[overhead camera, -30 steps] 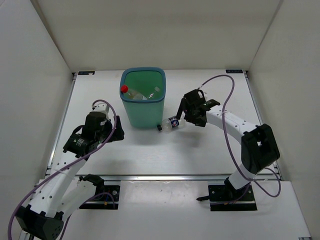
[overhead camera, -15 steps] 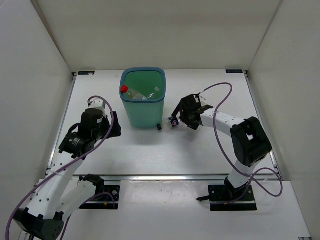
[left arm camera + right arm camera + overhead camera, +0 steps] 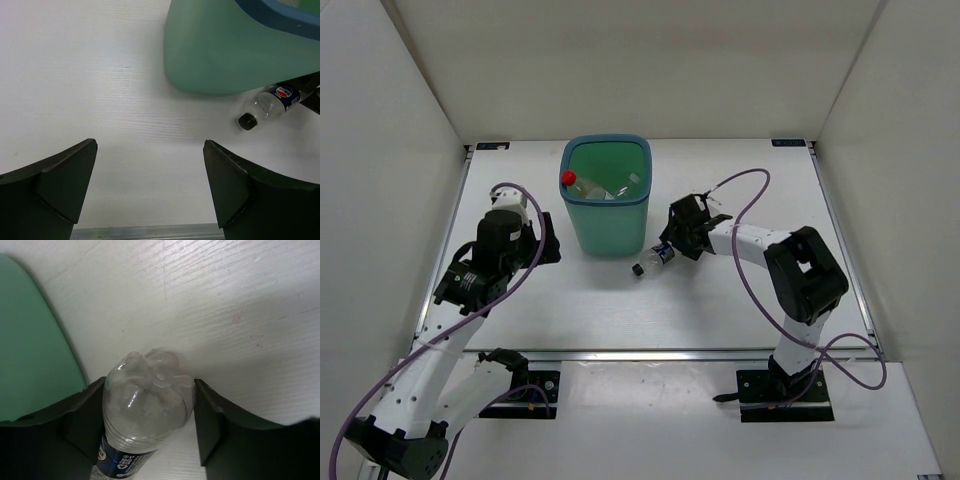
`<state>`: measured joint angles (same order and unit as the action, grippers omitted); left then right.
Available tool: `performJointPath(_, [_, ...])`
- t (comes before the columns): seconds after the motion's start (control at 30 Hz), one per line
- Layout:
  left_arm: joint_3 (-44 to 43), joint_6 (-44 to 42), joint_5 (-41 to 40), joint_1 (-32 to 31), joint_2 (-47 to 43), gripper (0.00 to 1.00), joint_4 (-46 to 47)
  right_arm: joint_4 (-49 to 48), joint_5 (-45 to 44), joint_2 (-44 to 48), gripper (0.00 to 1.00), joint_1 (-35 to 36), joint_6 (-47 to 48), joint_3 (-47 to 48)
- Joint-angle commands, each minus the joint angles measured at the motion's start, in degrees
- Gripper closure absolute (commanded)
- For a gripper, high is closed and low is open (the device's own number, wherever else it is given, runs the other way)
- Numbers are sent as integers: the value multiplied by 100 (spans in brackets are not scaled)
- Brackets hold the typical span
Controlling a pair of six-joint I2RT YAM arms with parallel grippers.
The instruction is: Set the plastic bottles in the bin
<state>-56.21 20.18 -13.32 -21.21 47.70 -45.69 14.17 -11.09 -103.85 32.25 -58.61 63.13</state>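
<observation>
A: Looking over the white table [image 3: 740, 300], what was the largest thing on it?

B: The teal bin [image 3: 605, 222]. It stood at the far middle, and some bottles [image 3: 610, 188] lay inside it, one with a red cap [image 3: 567, 178].

A: And the arms?

B: The left hand [image 3: 150, 185] hung wide open and empty, left of the bin and apart from it. The right hand [image 3: 676, 240] was low over the table, just right of the bin.

A: Where was the last bottle [image 3: 658, 256]?

B: It lay on its side on the table, just beside the bin's near right corner. Its long axis ran slantwise. The black cap [image 3: 638, 268] pointed near-left, away from the right hand, and the base end sat between that hand's fingers [image 3: 75, 425]. They pressed on both sides, so I judged the hand closed on it, not yet lifted.

A: So which arm was nearer?

B: The right one, clearly. The bin's opening was higher and to the far left, so the move probably needed a lift first.
</observation>
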Motion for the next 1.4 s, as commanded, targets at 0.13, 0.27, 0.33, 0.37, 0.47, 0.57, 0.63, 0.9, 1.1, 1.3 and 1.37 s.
performJointPath(0.13, [66, 64, -135, 21, -200, 1, -54, -12, -490, 532, 81, 53, -28, -108])
performJointPath(0.27, [66, 12, -267, 108, -244, 1, -80, 130, -692, 1314, 95, -157, 340, -231])
performJointPath(0.33, [101, -6, -276, 91, -262, 1, -36, 278, -648, 1892, 99, -473, 656, -197])
performJointPath(0.37, [127, 12, -233, 91, -305, 1, -10, 340, -796, 2217, 100, -552, 884, -161])
performJointPath(0.47, [250, 143, -171, 109, -253, 1, 86, 385, -1008, 2711, 100, -851, 1727, 452])
performJointPath(0.57, [391, 231, 48, 161, -218, 1, 183, -193, -921, 2835, 100, -792, 2755, 1453])
performJointPath(0.63, [435, 267, 119, 161, -226, 1, 271, -580, -1113, 2670, 100, -529, 3449, 1919])
performJointPath(0.9, [181, 249, -73, 249, -200, 1, 438, -1180, -701, 632, 93, 369, 4462, 4187])
performJointPath(1.1, [197, 337, -197, 302, -323, 1, 561, -1076, -1123, -468, 64, 958, 5763, 5215])
performJointPath(1.3, [180, 503, -179, 293, -253, 1, 526, -871, -1298, -304, 10, 1248, 6107, 5343])
performJointPath(1.37, [127, 539, -144, 276, -244, 1, 482, -1022, -1255, 5, 1, 1275, 6072, 5000])
